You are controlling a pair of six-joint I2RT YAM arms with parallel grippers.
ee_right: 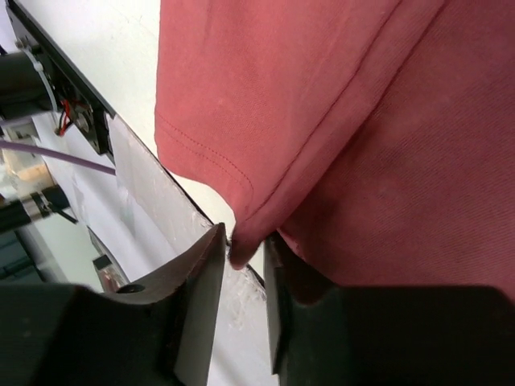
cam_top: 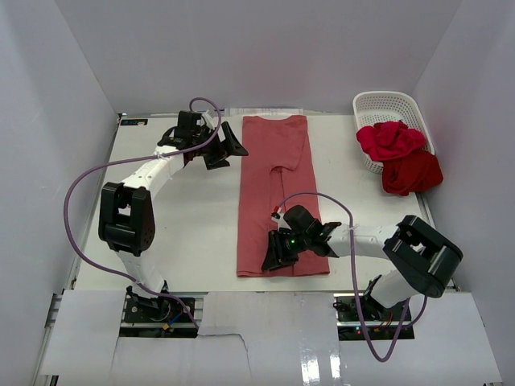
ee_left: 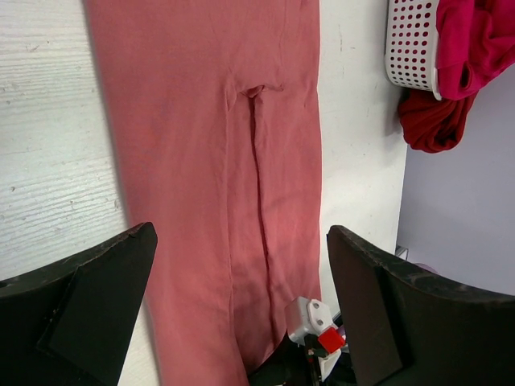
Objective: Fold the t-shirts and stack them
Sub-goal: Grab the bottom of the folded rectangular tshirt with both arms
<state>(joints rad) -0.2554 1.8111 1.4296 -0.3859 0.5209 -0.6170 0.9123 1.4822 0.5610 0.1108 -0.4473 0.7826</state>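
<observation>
The dusty salmon-red t-shirt [cam_top: 273, 193] lies in the middle of the table, folded into a long narrow strip that runs from the far edge to the near edge. My right gripper [cam_top: 273, 253] is at its near left corner, closing on a fold of the hem [ee_right: 245, 241]. My left gripper [cam_top: 229, 149] is open and empty beside the strip's far left edge; in the left wrist view [ee_left: 241, 229] it looks down the shirt [ee_left: 209, 161]. The bright crimson t-shirt [cam_top: 390, 141] lies bunched in the basket. The darker red t-shirt [cam_top: 412, 173] lies crumpled against the basket's near side.
A white lattice basket [cam_top: 386, 103] stands at the table's far right corner and also shows in the left wrist view [ee_left: 410, 44]. White walls enclose the table [cam_top: 185, 225]. The table's near edge [ee_right: 137, 169] runs just below the shirt's hem.
</observation>
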